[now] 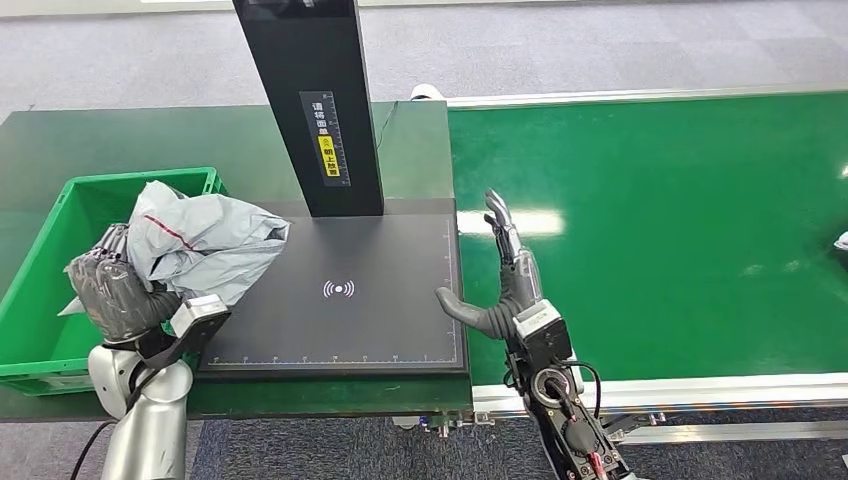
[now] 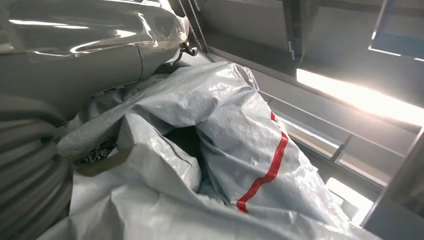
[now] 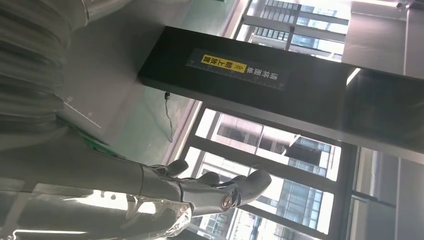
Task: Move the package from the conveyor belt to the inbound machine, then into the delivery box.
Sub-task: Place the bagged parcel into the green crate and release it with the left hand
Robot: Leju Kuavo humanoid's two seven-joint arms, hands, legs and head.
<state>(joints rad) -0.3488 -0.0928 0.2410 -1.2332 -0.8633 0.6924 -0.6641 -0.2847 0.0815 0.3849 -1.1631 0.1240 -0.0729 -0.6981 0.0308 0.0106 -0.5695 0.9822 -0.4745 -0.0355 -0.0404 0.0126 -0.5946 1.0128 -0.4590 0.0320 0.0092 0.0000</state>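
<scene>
You are looking, in the head view, down at a grey carpeted floor with a dark green table (image 1: pixel 120 140) on the left and a bright green conveyor belt (image 1: pixel 680 220) running off to the right. On the table sits the inbound machine (image 1: pixel 340 300), a flat black scanning pad with a white signal mark at its middle and a black upright post (image 1: pixel 310 100) at its far edge carrying a yellow label. Just left of the pad stands the green delivery box (image 1: pixel 40 260). Your left hand (image 1: pixel 118 290) grips the package (image 1: pixel 200 240), a crumpled grey plastic bag with a red stripe, and holds it over the near right part of the box, its right side reaching across the pad's left edge. Your right hand (image 1: pixel 500 280) hovers at the seam between pad and belt, holding nothing, its fingers stretched toward the far side and the thumb stuck out to the left over the pad's right edge. In the left wrist view, the package (image 2: pixel 220 150) bunches up right against the ribbed grey cover of the left hand (image 2: pixel 30 165); you cannot see the fingers themselves behind the plastic. In the right wrist view, the right hand (image 3: pixel 200 192) shows its fingers extended and apart, with nothing between them, and the post (image 3: pixel 280 95) with its yellow label crosses in front of large windows.
</scene>
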